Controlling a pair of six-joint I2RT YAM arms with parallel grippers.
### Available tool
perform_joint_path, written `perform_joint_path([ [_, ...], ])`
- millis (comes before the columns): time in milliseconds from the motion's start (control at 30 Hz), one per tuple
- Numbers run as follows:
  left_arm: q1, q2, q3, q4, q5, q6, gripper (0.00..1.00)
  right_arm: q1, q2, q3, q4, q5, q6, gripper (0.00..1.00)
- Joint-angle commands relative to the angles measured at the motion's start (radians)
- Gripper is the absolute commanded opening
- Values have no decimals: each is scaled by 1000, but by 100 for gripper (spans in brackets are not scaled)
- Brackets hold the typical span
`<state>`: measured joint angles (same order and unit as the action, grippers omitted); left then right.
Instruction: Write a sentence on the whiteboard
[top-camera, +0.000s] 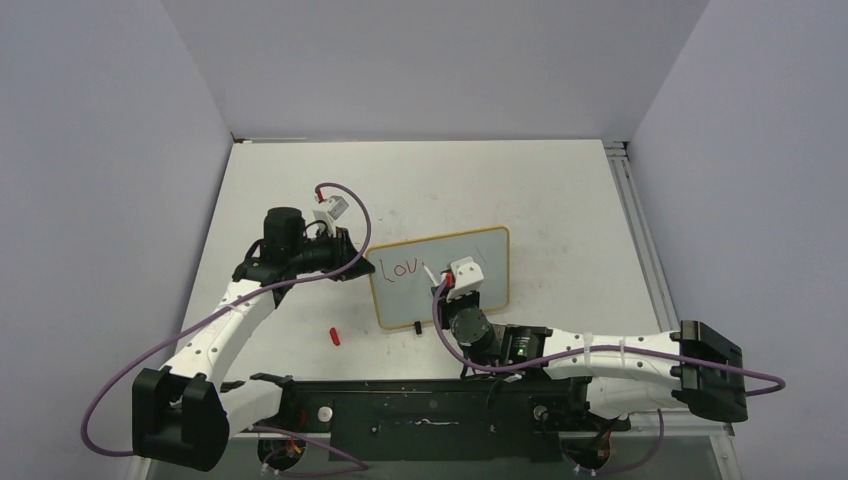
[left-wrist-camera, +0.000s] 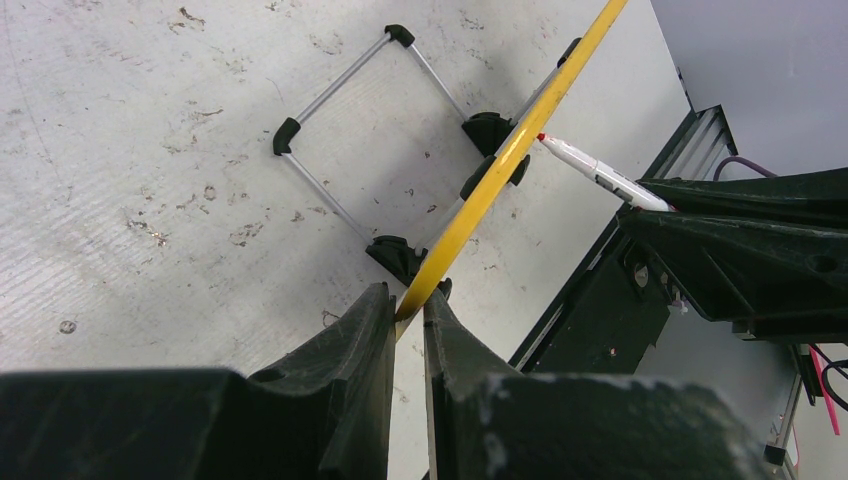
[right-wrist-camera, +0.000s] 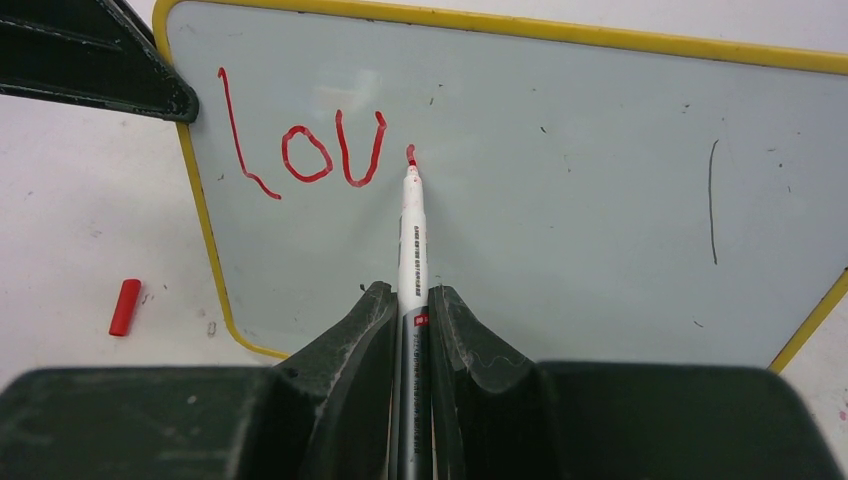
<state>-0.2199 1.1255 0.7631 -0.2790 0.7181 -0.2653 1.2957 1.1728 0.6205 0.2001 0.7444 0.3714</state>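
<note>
The whiteboard (top-camera: 445, 275) stands tilted near the table's middle, its frame yellow (right-wrist-camera: 520, 28). Red letters "lov" (right-wrist-camera: 300, 150) of the sentence run along its upper left, also seen as red letters (top-camera: 400, 270) in the top view. My right gripper (right-wrist-camera: 408, 300) is shut on a white marker (right-wrist-camera: 412, 240) whose red tip (right-wrist-camera: 411, 155) touches the board just right of the "v". My left gripper (left-wrist-camera: 410, 300) is shut on the board's yellow edge (left-wrist-camera: 500, 165) at its left side; the board's wire stand (left-wrist-camera: 340, 120) with black feet shows behind it.
A red marker cap (top-camera: 335, 335) lies on the table left of the board's near corner; it is the red cap (right-wrist-camera: 124, 306) in the right wrist view. A thin dark stroke (right-wrist-camera: 712, 200) marks the board's right part. The black base rail (top-camera: 420, 405) runs along the near edge.
</note>
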Motion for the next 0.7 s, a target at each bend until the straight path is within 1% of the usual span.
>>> perform_joint_path([
  [0,-1,-24,20,8,4,5,11,-6,-28,-15,-25,42,15,5],
  [333,-1,-24,21,7,6,5,11,-6,-51,-7,-35,88,3,5],
  [667,-1,-26,20,8,7,5,11,-13,-32,15,33,87,-57,5],
])
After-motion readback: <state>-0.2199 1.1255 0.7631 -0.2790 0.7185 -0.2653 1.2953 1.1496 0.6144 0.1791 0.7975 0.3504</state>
